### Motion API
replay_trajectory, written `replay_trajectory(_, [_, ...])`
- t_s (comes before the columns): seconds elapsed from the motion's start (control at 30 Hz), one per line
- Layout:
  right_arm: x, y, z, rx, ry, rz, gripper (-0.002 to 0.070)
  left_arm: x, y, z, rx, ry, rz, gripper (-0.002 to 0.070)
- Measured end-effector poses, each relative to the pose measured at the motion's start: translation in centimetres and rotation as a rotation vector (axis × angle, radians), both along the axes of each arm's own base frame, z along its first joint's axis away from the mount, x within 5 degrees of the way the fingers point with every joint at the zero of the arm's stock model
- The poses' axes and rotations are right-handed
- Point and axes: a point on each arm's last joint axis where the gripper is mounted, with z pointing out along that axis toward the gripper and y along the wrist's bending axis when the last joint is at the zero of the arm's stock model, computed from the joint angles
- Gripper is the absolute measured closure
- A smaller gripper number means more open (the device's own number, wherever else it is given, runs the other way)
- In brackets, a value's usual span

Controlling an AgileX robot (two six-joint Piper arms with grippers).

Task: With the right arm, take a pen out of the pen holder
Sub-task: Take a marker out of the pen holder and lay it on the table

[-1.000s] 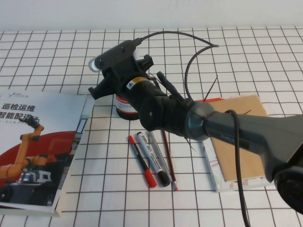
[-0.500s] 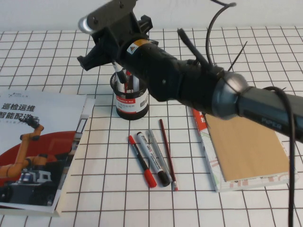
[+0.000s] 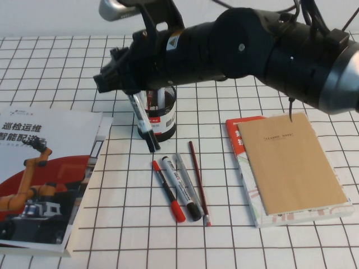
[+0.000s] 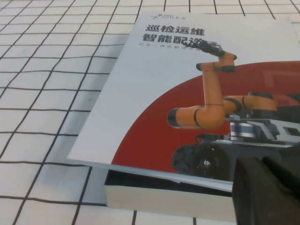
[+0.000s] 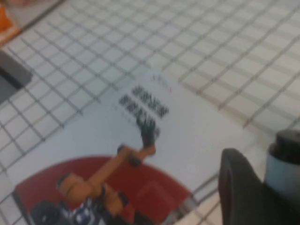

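Observation:
In the high view my right gripper (image 3: 130, 89) is shut on a grey marker pen (image 3: 143, 124) with a black cap. The pen hangs tilted from the jaws and crosses the left side of the black mesh pen holder (image 3: 164, 115), which stands upright with other pens inside. In the right wrist view one dark finger (image 5: 240, 188) lies against the grey pen (image 5: 283, 165), above the robot book. My left gripper (image 4: 268, 188) shows only in the left wrist view, low beside the near edge of the robot book (image 4: 197, 93).
Several pens lie on the table in front of the holder: a red pen (image 3: 169, 191), a black marker (image 3: 182, 188), a grey pen (image 3: 188, 178) and a dark red pencil (image 3: 199, 182). A robot book (image 3: 45, 174) lies at the left, a brown notebook (image 3: 291, 162) at the right.
My right arm has risen from the holder and swung up and back, drawing the grey marker pen out with it. The holder and the pens on the table stayed put.

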Motion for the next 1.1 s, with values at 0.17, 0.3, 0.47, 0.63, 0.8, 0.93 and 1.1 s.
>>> replay_trajectory(0.17, [-0.7,-0.5,-2.6,-0.126,0.279,-0.017,0.0581,0.0,0.0,0.0,0.000,0.000,0.000,0.0678])
replay_trajectory(0.3, [-0.7,-0.3,-4.9,-0.198,0.404,-0.033,0.0581,0.0,0.0,0.0,0.000,0.000,0.000,0.0678])
replay_trajectory(0.47, [0.2,0.7,-9.1,-0.270,0.507,-0.054,0.0581,0.0,0.0,0.0,0.000,0.000,0.000,0.0678])
replay_trajectory(0.63, [1.3,1.6,-13.0,-0.306,0.543,-0.071,0.0581,0.0,0.0,0.0,0.000,0.000,0.000,0.0678])
replay_trajectory(0.8, [2.0,2.1,-15.6,-0.313,0.559,-0.091,0.0581,0.0,0.0,0.0,0.000,0.000,0.000,0.0678])
replay_trajectory(0.93, [2.3,2.4,-16.7,-0.315,0.563,-0.099,0.0581,0.0,0.0,0.0,0.000,0.000,0.000,0.0678])
replay_trajectory(1.1, [2.5,2.4,-17.3,-0.315,0.561,-0.106,0.0581,0.0,0.0,0.0,0.000,0.000,0.000,0.0678])
